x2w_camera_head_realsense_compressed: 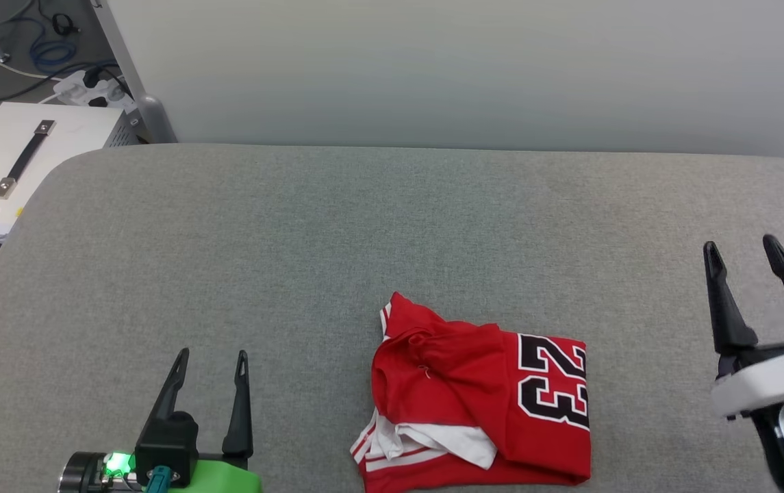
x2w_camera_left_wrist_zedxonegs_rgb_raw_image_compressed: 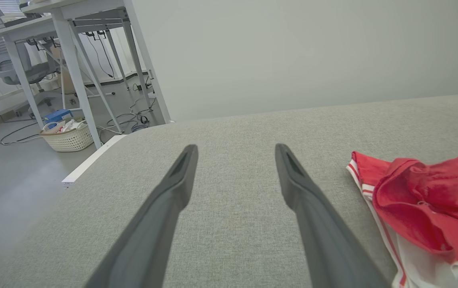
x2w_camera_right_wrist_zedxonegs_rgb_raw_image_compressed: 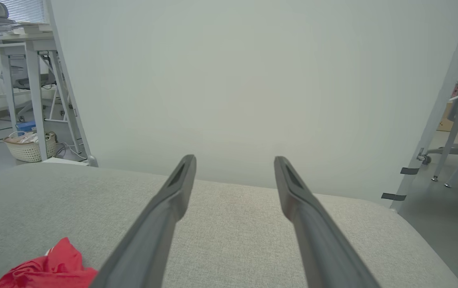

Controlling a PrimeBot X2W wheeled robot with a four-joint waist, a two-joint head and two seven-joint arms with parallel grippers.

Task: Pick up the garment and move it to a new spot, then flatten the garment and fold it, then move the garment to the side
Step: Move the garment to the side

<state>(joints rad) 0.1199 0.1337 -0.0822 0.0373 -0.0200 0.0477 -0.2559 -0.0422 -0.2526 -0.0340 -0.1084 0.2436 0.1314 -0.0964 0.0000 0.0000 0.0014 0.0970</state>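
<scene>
Grey table: left pincer and right pincer gape, empty.

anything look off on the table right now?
Only the garment: its fold is untidy, the left half is bunched and wrinkled, and a white sleeve pokes out at the near left edge. Nothing is spilled or damaged.

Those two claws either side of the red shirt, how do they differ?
The left gripper sits on a green mount with a green light; the right gripper sits on a white mount. In the head view the left gripper is low at the left, the right gripper higher at the right edge. Both have open jaws, hold nothing and stand clear of the garment.
</scene>
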